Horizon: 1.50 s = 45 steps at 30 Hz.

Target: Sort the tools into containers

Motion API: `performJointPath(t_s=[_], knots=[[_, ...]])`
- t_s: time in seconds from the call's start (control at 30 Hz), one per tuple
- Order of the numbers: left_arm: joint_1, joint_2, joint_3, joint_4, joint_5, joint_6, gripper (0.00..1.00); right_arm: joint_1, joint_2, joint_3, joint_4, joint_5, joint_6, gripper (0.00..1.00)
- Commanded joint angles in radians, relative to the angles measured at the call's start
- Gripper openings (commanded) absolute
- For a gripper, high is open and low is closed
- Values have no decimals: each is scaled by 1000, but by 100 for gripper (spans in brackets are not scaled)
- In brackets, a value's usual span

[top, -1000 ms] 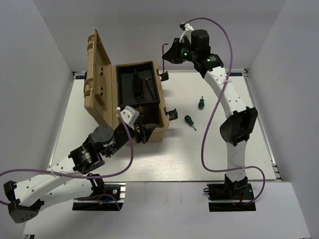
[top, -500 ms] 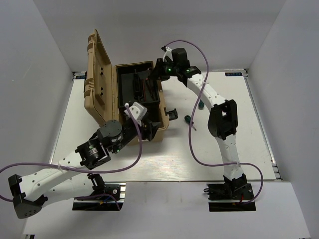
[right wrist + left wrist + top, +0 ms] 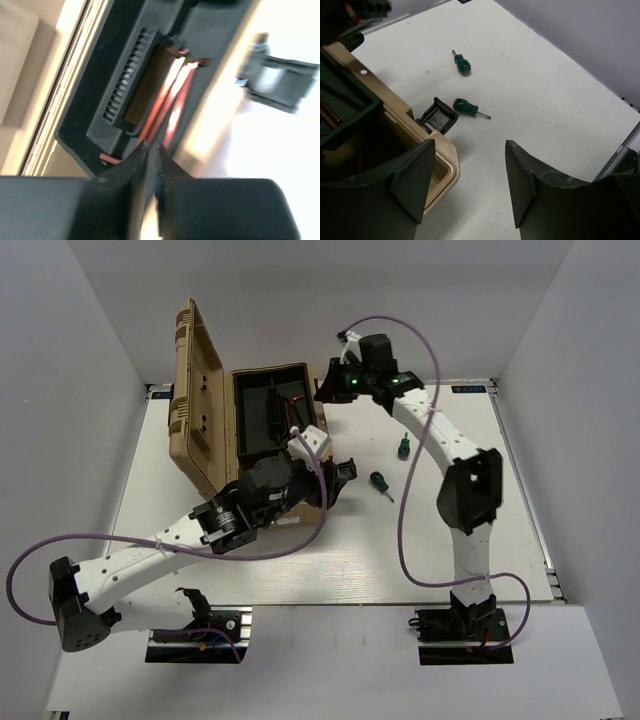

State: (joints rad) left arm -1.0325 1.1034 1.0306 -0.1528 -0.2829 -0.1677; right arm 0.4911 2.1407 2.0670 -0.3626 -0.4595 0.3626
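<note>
R wrist cam is motion-blurred: reddish bars [image 3: 170,95] lie in the black tray [image 3: 115,45], but I can't ID them. R gripper [image 3: 149,147] tips are nearly together; can't tell if anything's pinched btwn them. L gripper [image 3: 469,190] runs off its cam's bottom edge, and in top view it's visible just past the wrist cam [image 3: 308,443]. The case [image 3: 442,165] is cut off at left, contents too dark to ID.

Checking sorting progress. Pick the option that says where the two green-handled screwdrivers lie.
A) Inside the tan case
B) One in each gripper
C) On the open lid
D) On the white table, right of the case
D: the far screwdriver and the near screwdriver both lie on the white table, to the right of the tan case and outside it.
</note>
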Motion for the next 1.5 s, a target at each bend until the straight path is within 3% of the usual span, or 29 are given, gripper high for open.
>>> performJointPath(t_s=[0.0, 0.03, 0.13, 0.17, 0.2, 0.27, 0.33, 0.37, 0.4, 0.47, 0.53, 0.57, 0.77, 1.03, 1.47], knots=[[-9, 77, 103, -28, -24, -79, 66, -60, -264, -91, -41, 230, -91, 13], [-18, 111, 132, -63, -24, -94, 63, -72, -296, -120, -44, 278, -105, 0], [-29, 272, 278, -150, -35, -168, 38, -127, -437, -250, -82, 525, -201, 0], [-29, 318, 363, -178, -48, -205, 18, -164, -467, -277, -114, 562, -215, 0], [-29, 363, 402, -197, -59, -222, 11, -177, -487, -330, -160, 640, -214, 0], [-38, 493, 510, -269, -108, -297, 3, -233, -547, -422, -279, 613, -250, 0], [-38, 565, 558, -298, -118, -366, 3, -269, -591, -471, -358, 599, -251, 0], [-38, 593, 581, -298, -128, -398, 10, -279, -632, -590, -367, 582, -260, 11], [-38, 651, 597, -298, -128, -442, 28, -307, -686, -640, -366, 526, -269, 23], [-38, 719, 685, -348, -119, -499, 42, -319, -773, -811, -334, 506, -289, 41], [-38, 829, 797, -427, -134, -573, 71, -336, -884, -923, -317, 492, -287, 46], [-38, 864, 831, -427, -143, -604, 75, -344, -884, -924, -314, 495, -286, 46], [-20, 1102, 1112, -655, -183, -770, 76, -390, -1044, -1065, -283, 499, -260, 49], [-11, 1196, 1123, -715, -274, -906, 75, -473, -1127, -1190, -231, 472, -232, 49], [19, 1354, 1229, -726, -320, -906, 73, -531, -1150, -1219, -243, 334, -228, 49]])
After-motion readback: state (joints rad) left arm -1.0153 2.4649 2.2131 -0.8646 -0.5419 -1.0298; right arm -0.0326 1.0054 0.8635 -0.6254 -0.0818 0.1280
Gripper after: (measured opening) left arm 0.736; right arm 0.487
